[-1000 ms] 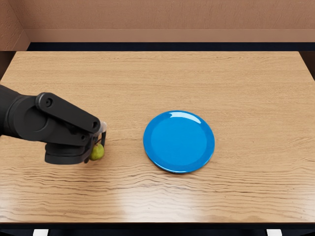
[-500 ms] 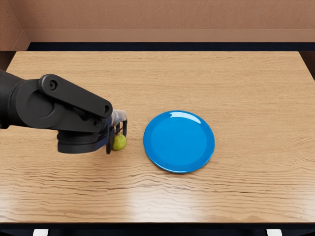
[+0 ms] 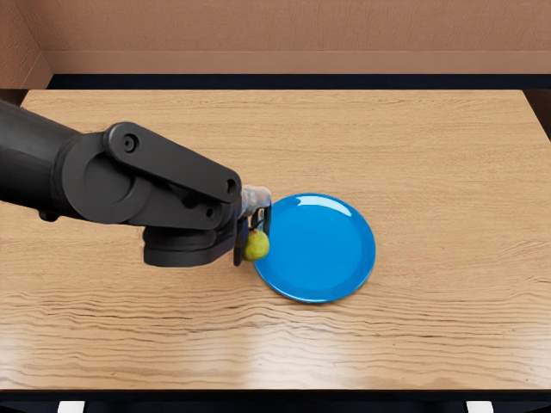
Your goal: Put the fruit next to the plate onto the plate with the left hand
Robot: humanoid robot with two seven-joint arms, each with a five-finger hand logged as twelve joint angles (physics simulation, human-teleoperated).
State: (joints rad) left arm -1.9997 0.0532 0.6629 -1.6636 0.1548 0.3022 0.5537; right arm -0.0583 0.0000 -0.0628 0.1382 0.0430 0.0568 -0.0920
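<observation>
My left hand (image 3: 194, 234), fingers (image 3: 255, 202) clasping the fruit (image 3: 256, 246), had carried it rightward to the rim of the plate (image 3: 331, 249), nearly ready for release.

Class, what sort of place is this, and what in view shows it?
Probably a simulated tabletop test scene: a wooden table backed by plain walls, one blue plate, and a black robot left hand gripping a green fruit.

Light wooden table (image 3: 448, 327) with wavy grain, soft glare patch near its front edge, reddish-brown wall (image 3: 301, 26) behind, paler ledge (image 3: 301, 62) along its base, dark gap (image 3: 301, 82) between ledge and table, side wall (image 3: 15, 43) at left.
</observation>
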